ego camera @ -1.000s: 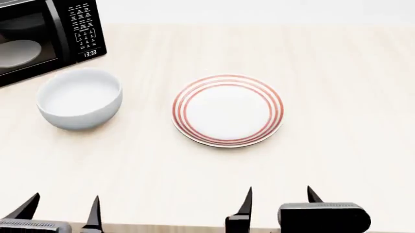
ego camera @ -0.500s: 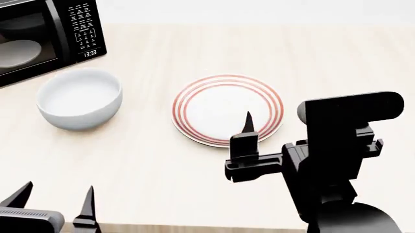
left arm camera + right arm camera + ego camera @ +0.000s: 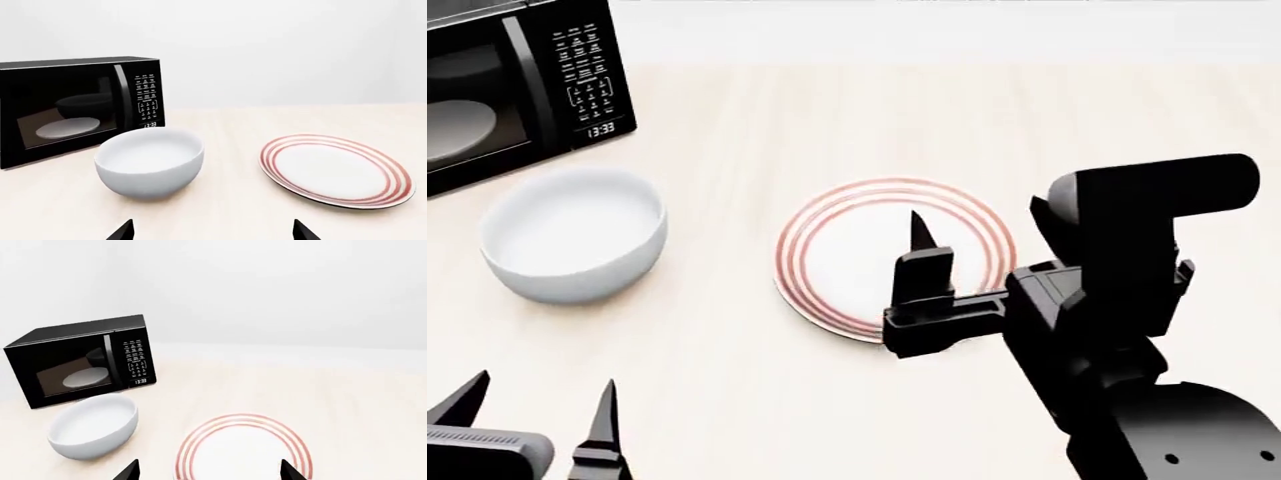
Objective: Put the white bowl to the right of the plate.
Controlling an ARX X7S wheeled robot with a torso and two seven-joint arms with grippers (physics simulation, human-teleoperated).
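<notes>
The white bowl (image 3: 574, 235) stands upright on the light wood table, left of the red-ringed plate (image 3: 841, 255). It also shows in the left wrist view (image 3: 150, 162) and the right wrist view (image 3: 93, 432). The plate lies flat at the table's middle (image 3: 333, 170) (image 3: 240, 447). My right gripper (image 3: 981, 228) hovers open and empty above the plate's near right part (image 3: 210, 472). My left gripper (image 3: 541, 395) is open and empty, low at the near edge, in front of the bowl (image 3: 213, 230).
A black microwave (image 3: 507, 90) stands at the back left behind the bowl, with a pale disc behind its door (image 3: 67, 127). Bare table (image 3: 1174, 120) lies to the right of the plate. My right arm's black body (image 3: 1121, 330) hides the near right table.
My right arm has risen from the near edge to above the plate's near right side. The head view has shifted slightly. The bowl, the plate and the left gripper stay put.
</notes>
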